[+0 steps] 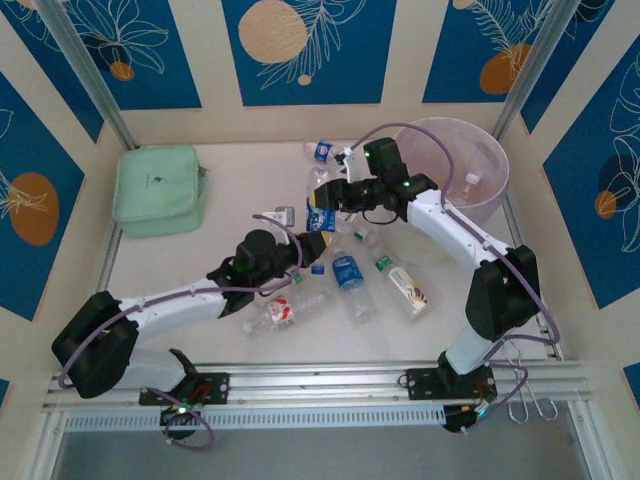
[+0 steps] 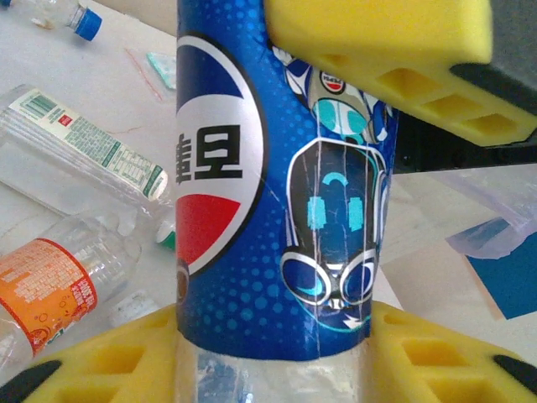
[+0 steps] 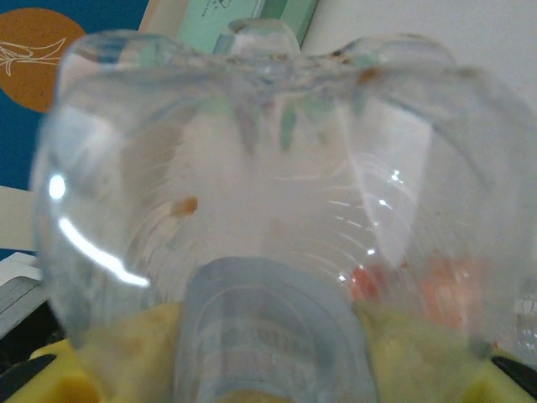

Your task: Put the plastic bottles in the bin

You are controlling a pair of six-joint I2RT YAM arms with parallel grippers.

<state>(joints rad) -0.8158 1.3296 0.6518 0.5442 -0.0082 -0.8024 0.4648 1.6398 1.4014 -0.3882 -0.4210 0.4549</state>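
Nearest, in the lower middle of the overhead frame, loose plastic bottles (image 1: 347,272) lie scattered on the surface (image 1: 235,180), not yet collected. Just above them the left pincer (image 1: 308,247) is clenched on a blue Pepsi-labelled bottle (image 2: 277,185), its yellow foam pads (image 2: 394,50) pressing the label from opposite sides so it cannot slip, while the right pincer (image 1: 326,196) grips the same bottle by its clear part (image 3: 252,185), lobed base pointing away from the wrist. Farthest, at upper right, the bin (image 1: 497,150) stands open-topped with one white-capped bottle (image 1: 468,183) inside, and the held bottle probably goes there next.
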